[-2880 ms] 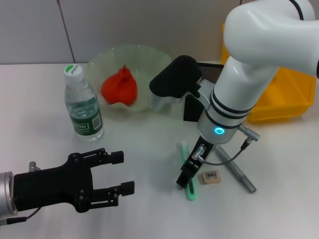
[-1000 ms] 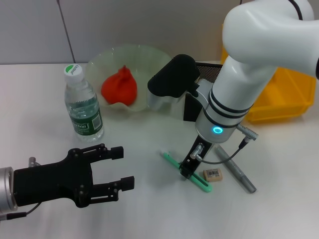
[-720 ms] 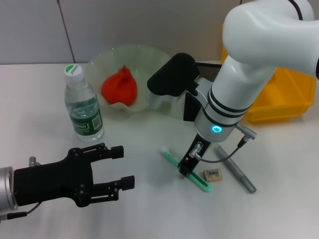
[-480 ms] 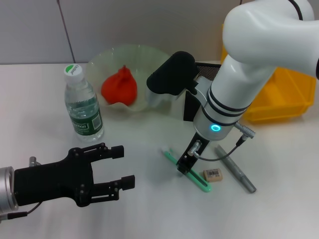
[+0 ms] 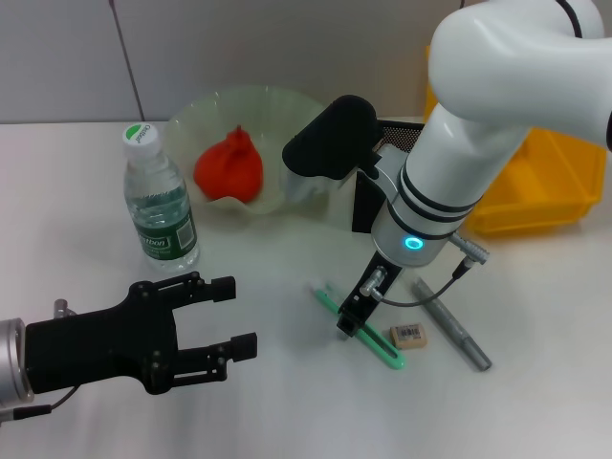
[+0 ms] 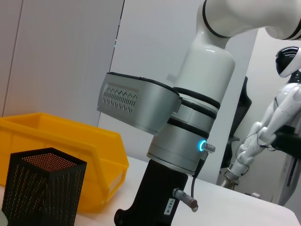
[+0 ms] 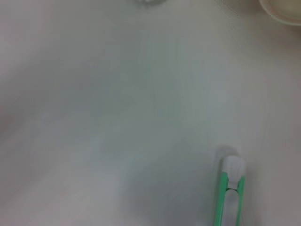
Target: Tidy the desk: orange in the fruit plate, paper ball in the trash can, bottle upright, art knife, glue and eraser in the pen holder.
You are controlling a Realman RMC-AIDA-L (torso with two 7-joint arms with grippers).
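Observation:
My right gripper [image 5: 350, 318] is down at the table, partly open around the middle of the green art knife [image 5: 375, 341], which lies diagonally. The knife's white tip [image 7: 233, 167] shows in the right wrist view. A beige eraser [image 5: 408, 336] and a grey pen-shaped glue stick [image 5: 452, 325] lie just right of it. The black mesh pen holder [image 5: 367, 205] stands behind the right arm, partly hidden. The bottle [image 5: 158, 206] stands upright at the left. The orange [image 5: 229, 164] sits in the pale green fruit plate [image 5: 287, 105]. My left gripper [image 5: 236, 317] hovers open at the front left. No paper ball is in view.
A yellow bin [image 5: 550, 182] stands at the back right, behind the right arm. In the left wrist view the pen holder [image 6: 42, 188] and the yellow bin [image 6: 61, 141] stand beside the right arm's wrist. Bare white table lies between the two grippers.
The right gripper turned the art knife from near-vertical to diagonal, then edged slightly left. The left gripper has barely moved.

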